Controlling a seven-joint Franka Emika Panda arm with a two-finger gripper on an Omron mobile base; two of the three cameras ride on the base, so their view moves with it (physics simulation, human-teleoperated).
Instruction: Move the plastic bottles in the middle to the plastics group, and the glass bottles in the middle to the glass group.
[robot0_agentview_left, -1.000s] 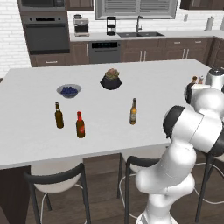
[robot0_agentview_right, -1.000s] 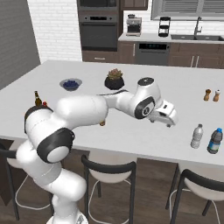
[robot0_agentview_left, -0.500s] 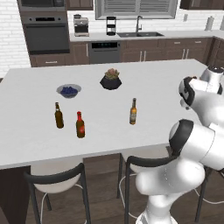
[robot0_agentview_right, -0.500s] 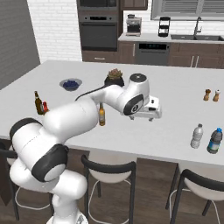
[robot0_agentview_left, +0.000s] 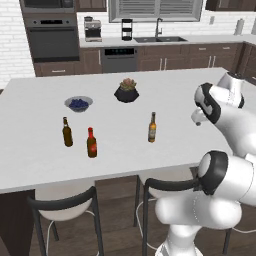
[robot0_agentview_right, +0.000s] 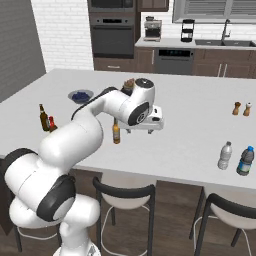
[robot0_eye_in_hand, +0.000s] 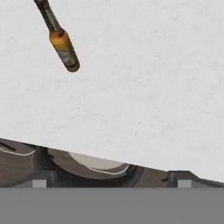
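A slim amber glass bottle (robot0_agentview_left: 152, 127) with a long neck stands upright in the middle of the island (robot0_agentview_left: 45, 155). In the right base view the arm partly hides the amber bottle (robot0_agentview_right: 116, 133). My gripper (robot0_agentview_right: 148, 128) hangs over the counter just right of it, open and empty. In the hand view the amber bottle (robot0_eye_in_hand: 61, 44) lies at the upper left, well away from my fingertips (robot0_eye_in_hand: 39, 183). A whitish plastic bottle (robot0_agentview_right: 225, 155) and a blue-labelled plastic bottle (robot0_agentview_right: 245, 161) stand together near the front right edge. A dark brown bottle (robot0_agentview_left: 67, 132) and a red-necked bottle (robot0_agentview_left: 91, 143) stand at the left.
A bowl of dark berries (robot0_agentview_left: 78, 103) and a potted plant (robot0_agentview_left: 128, 91) sit further back on the island. Two small brown shakers (robot0_agentview_right: 242, 108) stand at the back right. Stools (robot0_agentview_right: 122, 192) line the island's near edge.
The arm has swung left, away from the two plastic bottles and towards the amber bottle. The gripper stayed open. No bottle has moved.
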